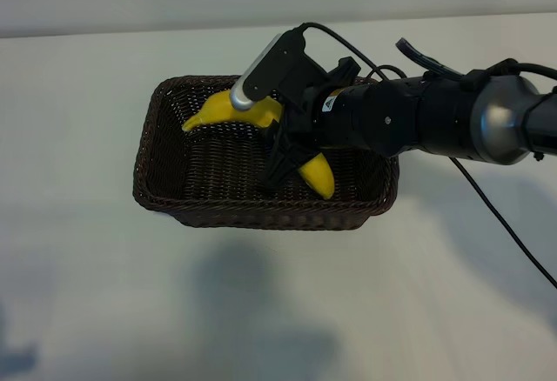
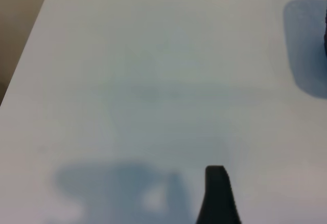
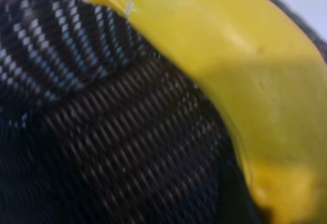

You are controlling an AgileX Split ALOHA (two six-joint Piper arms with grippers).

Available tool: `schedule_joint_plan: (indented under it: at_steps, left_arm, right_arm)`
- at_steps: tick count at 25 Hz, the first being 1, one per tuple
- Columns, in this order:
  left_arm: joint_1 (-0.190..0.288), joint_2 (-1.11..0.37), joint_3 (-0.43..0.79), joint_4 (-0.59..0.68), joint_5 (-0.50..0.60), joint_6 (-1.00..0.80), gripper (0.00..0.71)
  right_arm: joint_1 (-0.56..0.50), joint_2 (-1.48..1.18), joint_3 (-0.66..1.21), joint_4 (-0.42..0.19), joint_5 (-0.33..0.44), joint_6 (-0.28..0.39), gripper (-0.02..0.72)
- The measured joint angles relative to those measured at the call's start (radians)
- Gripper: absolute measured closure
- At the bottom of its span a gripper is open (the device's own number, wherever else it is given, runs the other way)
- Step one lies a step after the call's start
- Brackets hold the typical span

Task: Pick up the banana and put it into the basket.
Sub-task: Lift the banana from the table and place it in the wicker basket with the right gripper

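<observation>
Dark brown wicker: the basket (image 1: 174, 185) sits on the white counter (image 1: 78, 294), its long side running across the exterior view. Inside it, over the weave, is the banana (image 1: 222, 111), yellow and curved. Its stem end points to the basket's far left corner; its other end shows near the front right wall. The middle of the fruit is hidden behind the arm's hardware.

The right claw (image 1: 283, 150) reaches in from the right of the exterior view, angled down into the basket. Its dark fingers stand partly apart and close on the banana's middle. The right wrist view shows the banana (image 3: 245, 81) close up, over the woven floor of the basket (image 3: 102, 147). Whether the fruit touches the floor cannot be told.

A wrist camera housing (image 1: 271, 68), grey and black, covers part of the banana and the far rim. A black cable (image 1: 500, 216) trails from the arm across the counter to the right.

The left claw shows only in the left wrist view, as one dark fingertip (image 2: 217, 193) over bare counter (image 2: 153, 81). It is parked, wide apart and holding nothing.
</observation>
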Motion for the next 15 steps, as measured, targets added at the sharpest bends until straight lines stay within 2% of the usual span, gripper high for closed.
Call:
schedule_joint_plan:
  at_steps: [7,15]
  left_arm:
    - [0.0,0.0,0.0,0.0,0.0,0.001,0.169]
    - [0.0,0.0,0.0,0.0,0.0,0.002,0.169]
  right_arm:
    - [0.0,0.009,0.0,-0.002,0.003,-0.066,0.273]
    - [0.0,0.009,0.0,-0.008,0.003,-0.087,0.273]
